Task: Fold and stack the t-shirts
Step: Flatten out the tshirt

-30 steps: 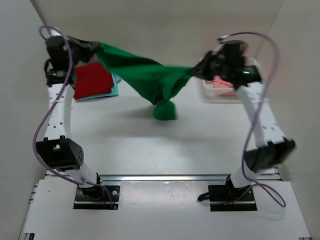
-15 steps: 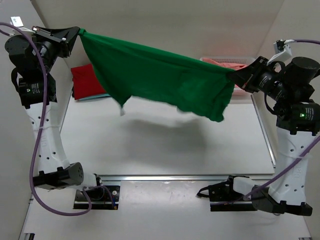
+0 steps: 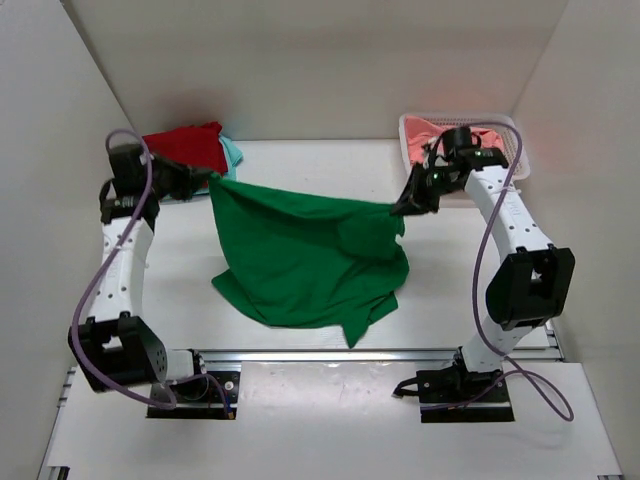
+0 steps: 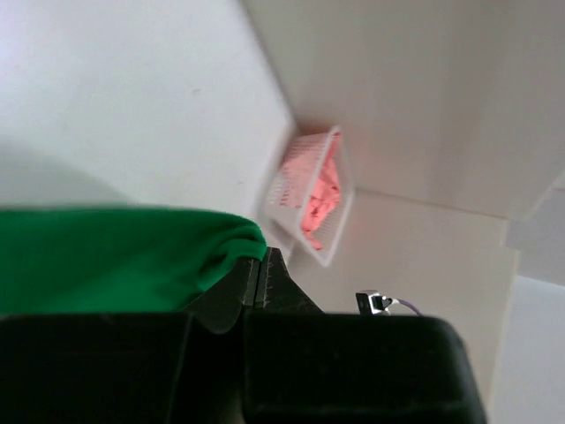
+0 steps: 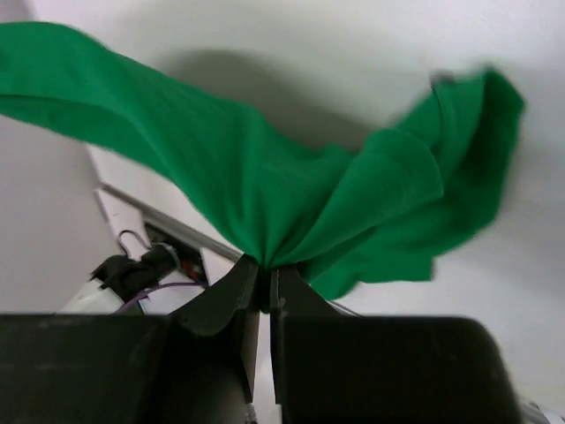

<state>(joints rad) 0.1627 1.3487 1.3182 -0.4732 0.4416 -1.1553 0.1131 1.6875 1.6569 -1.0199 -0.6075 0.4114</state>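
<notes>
Both arms are now lower than half a second ago, and the bright green t-shirt [image 3: 305, 265] is hanging down onto the middle of the bench [image 3: 450, 280]. The left end effector [image 3: 205, 182] is pinching one upper corner with closed fingers, and the right end effector [image 3: 398, 208] is pinching the other. The dark red t-shirt [image 3: 185, 145] is lying far left on the pale turquoise t-shirt [image 3: 231, 152]. The salmon pink t-shirt [image 3: 420, 145] is sitting in the white basket [image 3: 450, 117].

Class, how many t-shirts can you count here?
4: bright green t-shirt spread mid-table; dark red t-shirt far left, atop pale turquoise t-shirt; salmon pink t-shirt in white mesh basket, which may hide more.
</notes>
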